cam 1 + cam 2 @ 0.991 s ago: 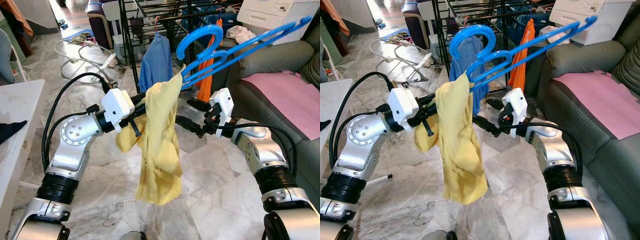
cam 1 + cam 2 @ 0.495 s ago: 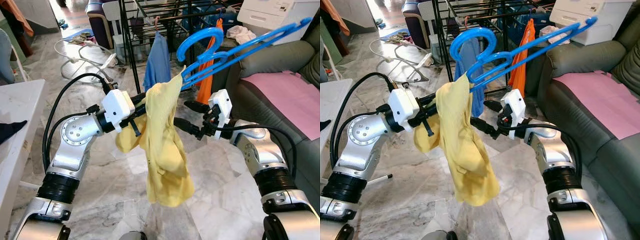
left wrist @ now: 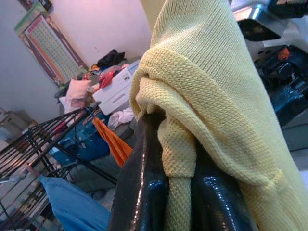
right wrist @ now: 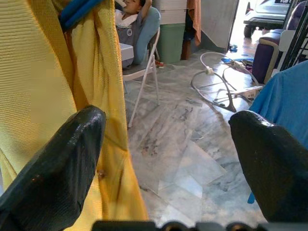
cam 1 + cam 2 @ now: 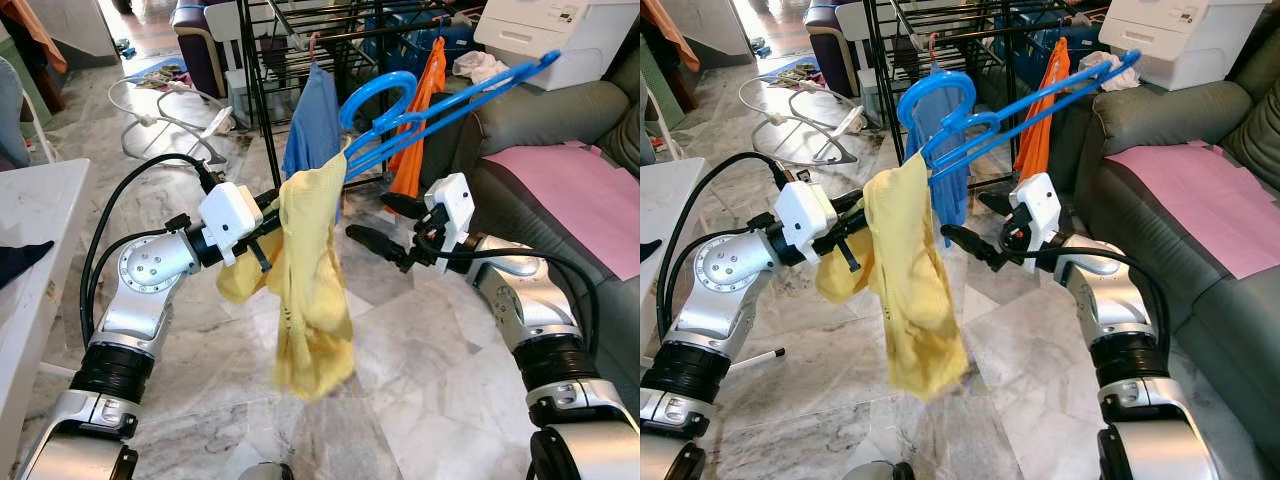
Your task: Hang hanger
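Gripping yellow shirt (image 5: 305,290) on blue hanger (image 5: 440,100): left gripper (image 3: 173,192).

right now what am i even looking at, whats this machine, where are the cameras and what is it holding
It is a humanoid robot with two silver arms ending in black two-finger grippers. Two pictures come from head cameras looking down; two from cameras on each wrist. The left gripper is shut on a yellow garment draped on a blue hanger. The right gripper is open beside the cloth, holding nothing. Behind stand a black drying rack with blue and orange clothes, and a grey sofa, on marble floor.
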Motion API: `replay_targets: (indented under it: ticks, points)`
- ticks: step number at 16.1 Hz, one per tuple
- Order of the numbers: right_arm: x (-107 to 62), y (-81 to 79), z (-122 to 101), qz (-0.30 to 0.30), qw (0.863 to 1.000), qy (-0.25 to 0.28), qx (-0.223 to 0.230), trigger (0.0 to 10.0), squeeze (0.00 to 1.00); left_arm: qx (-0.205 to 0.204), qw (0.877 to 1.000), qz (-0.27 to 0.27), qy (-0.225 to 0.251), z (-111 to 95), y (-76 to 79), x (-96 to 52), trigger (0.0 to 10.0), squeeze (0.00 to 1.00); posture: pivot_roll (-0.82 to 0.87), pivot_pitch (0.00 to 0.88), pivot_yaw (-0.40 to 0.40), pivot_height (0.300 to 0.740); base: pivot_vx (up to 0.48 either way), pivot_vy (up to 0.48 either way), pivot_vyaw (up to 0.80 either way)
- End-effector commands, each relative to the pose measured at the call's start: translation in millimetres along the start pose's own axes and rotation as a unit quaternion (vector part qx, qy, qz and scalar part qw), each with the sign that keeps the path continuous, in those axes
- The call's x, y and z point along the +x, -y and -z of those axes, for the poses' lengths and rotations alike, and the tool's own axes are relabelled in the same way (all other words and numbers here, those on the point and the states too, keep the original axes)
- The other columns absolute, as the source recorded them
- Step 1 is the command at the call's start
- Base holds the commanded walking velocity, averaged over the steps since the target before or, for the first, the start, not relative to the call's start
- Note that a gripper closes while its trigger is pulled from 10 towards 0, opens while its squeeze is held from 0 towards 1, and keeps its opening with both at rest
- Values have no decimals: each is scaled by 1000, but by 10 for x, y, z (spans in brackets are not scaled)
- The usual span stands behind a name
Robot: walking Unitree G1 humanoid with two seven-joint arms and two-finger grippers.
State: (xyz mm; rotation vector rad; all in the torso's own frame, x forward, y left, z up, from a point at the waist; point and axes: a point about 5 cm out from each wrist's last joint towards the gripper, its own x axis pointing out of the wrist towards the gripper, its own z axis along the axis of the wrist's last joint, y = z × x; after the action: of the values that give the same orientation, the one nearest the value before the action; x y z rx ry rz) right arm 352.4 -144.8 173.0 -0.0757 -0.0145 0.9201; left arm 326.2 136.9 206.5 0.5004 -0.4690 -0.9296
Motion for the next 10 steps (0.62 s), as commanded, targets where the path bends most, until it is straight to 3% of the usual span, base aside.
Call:
replay_targets:
  ticks: [1, 10]
  points:
    - [51, -23, -80, -13, 1000, 8, -14, 10000, 0, 21, 999, -1, 42, -177, -64, 55, 0, 0, -51, 24, 49, 740, 0, 0, 0]
    - [78, -50, -41, -18, 1000, 3, -13, 10000, 0, 20, 992, 26, 124, -602, -46, 216, 0, 0, -46, 24, 49, 740, 0, 0, 0]
